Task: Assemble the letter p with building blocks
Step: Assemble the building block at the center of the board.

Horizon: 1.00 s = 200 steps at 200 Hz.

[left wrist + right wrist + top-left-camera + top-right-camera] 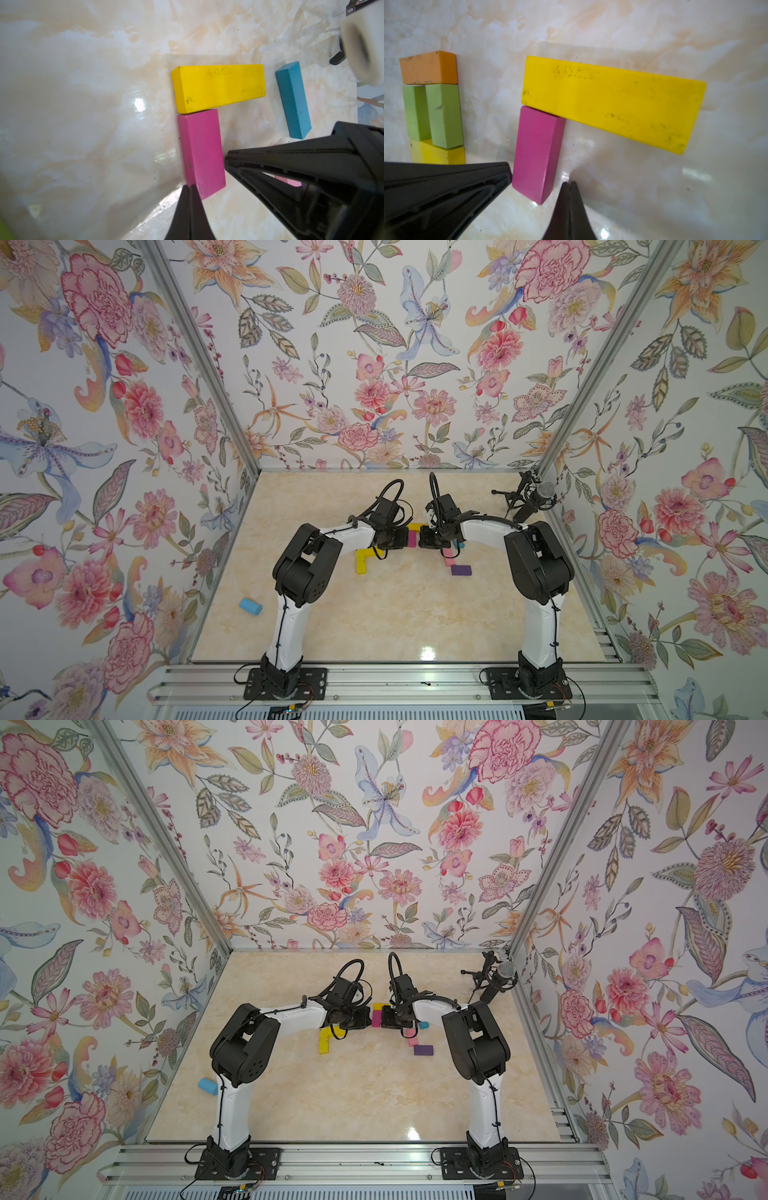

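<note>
The left tool (189, 188) and right tool (570, 184) are each pressed together, holding nothing; both tips sit by the same end of the magenta block (200, 153), which lies flat on the table (374, 614); its other end touches a long yellow block (218, 87), forming an L; a teal block (293, 101) lies apart; 1 orange block (428, 67) sits just beside 2 green blocks (444, 116) set side by side.

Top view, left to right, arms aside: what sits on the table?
light blue block → yellow L → magenta block → purple block → microphone
</note>
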{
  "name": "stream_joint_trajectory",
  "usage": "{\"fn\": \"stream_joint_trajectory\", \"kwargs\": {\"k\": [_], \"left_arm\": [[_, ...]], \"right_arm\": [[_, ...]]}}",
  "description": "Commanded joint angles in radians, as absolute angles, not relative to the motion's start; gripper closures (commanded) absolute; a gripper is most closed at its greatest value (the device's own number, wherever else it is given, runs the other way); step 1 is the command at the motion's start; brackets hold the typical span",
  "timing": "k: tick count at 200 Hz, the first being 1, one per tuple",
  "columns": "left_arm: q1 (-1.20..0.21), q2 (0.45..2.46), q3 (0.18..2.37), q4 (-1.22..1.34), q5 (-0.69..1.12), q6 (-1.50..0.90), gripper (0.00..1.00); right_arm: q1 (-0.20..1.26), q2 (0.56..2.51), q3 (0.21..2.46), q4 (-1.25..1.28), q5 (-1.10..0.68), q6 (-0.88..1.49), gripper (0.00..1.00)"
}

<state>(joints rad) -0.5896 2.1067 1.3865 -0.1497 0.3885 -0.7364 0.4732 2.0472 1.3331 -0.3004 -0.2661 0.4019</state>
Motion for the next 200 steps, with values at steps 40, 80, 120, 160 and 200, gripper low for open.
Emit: {"fn": "stream_joint_trajectory", "kwargs": {"k": [40, 80, 120, 160, 200], "left_arm": [[-0.597, 2.128, 1.409, -0.163, 0.395, -0.723, 1.0], [-0.597, 2.128, 1.408, -0.162, 0.397, -0.723, 1.0], [-0.597, 2.132, 1.408, -0.161, 0.399, -0.724, 1.0], [-0.597, 2.138, 1.404, -0.152, 0.405, -0.73, 1.0], [-0.597, 2.138, 1.411, -0.156, 0.406, -0.73, 1.0]], "right_arm": [[0.467, 2.077, 1.314, -0.365, -0.241, 0.408, 1.0], [0.467, 2.073, 1.311, -0.365, -0.239, 0.407, 1.0], [0.468, 2.076, 1.312, -0.365, -0.24, 0.408, 1.0], [0.465, 2.078, 1.307, -0.366, -0.24, 0.404, 1.0], [0.463, 2.074, 1.305, -0.364, -0.239, 0.404, 1.0]]}}
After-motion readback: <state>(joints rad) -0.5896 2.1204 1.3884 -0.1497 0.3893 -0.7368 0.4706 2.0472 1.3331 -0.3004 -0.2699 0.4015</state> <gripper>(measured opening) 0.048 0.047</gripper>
